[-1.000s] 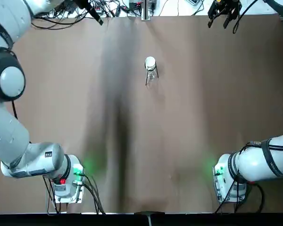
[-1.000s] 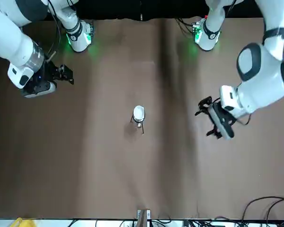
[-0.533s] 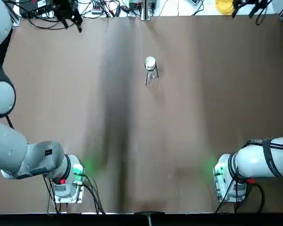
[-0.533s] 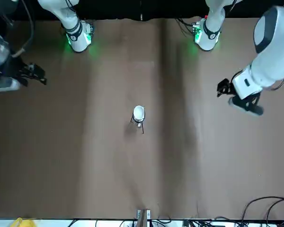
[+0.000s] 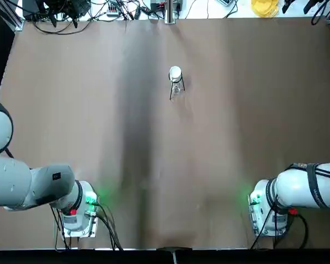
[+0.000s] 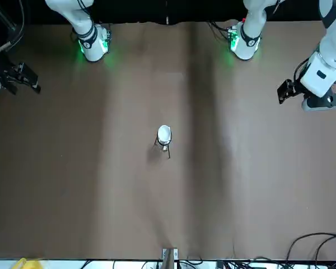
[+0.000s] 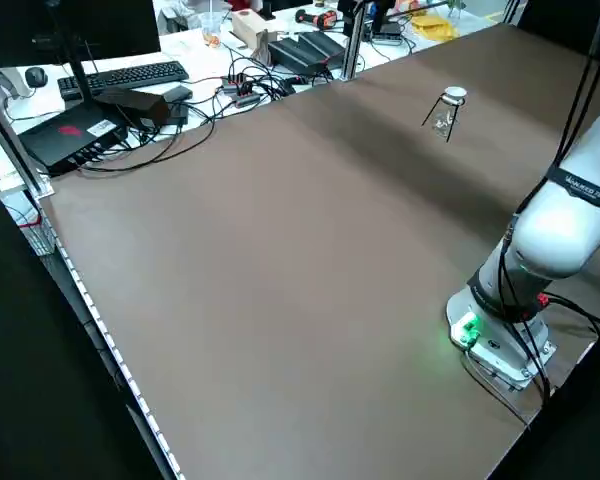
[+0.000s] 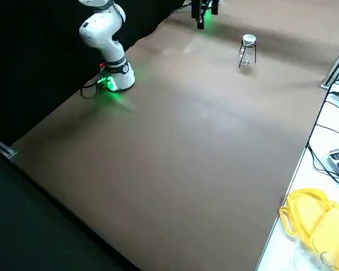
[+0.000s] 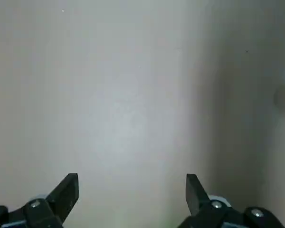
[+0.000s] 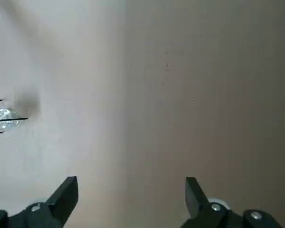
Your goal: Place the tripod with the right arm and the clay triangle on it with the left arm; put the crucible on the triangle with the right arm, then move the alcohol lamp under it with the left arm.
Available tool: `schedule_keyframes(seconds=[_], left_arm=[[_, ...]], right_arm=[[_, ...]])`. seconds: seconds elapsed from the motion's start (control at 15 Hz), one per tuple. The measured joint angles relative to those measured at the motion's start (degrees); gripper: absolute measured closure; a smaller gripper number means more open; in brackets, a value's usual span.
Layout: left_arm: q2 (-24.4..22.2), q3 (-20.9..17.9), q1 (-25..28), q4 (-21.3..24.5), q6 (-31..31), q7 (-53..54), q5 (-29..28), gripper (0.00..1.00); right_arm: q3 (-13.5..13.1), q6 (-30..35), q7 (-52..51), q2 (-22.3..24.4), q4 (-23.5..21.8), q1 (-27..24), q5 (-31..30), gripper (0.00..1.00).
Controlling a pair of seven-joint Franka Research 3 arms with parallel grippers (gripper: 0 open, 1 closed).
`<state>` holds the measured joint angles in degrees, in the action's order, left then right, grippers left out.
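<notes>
The black wire tripod [image 5: 171, 92] stands on the brown table, far centre. On its ring sits the white crucible [image 5: 175, 72] [image 6: 164, 134] [image 8: 248, 40]. Between its legs is the clear glass alcohol lamp [image 5: 177, 88] [image 8: 245, 56] [image 10: 3, 117]. The clay triangle is hidden under the crucible. My left gripper [image 6: 285, 91] [image 9: 133, 190] hangs open and empty over the table's left side. Far out by the right edge, my right gripper [image 6: 29, 78] [image 10: 131, 190] is also open and empty.
Cables, a keyboard [image 7: 120, 76] and electronics lie on the white bench beyond the table's far edge. A yellow object [image 5: 263, 6] [image 8: 312, 219] sits at the far right corner. The arm bases [image 5: 78, 212] [image 5: 268, 213] stand at the near edge.
Both grippers have swung outward, away from the tripod: the left one toward the table's left side, the right one toward the right edge. The stand, crucible and lamp have stayed put.
</notes>
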<state>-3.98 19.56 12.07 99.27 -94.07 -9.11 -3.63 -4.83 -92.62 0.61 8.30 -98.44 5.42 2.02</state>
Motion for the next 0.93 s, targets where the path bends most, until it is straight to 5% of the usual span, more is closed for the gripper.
schedule_keyframes(seconds=[0.47,0.93], left_arm=[[3.17,0.0,-0.09,-2.26,-0.23,-3.18,0.0,0.0],[10.2,0.0,-0.26,-9.48,1.64,-3.49,-0.11,0.0]], right_arm=[[-0.01,-1.96,0.0,0.31,-0.41,-0.65,-0.05,0.01],[0.03,-3.48,-0.02,1.91,-2.79,-0.78,-0.09,0.0]])
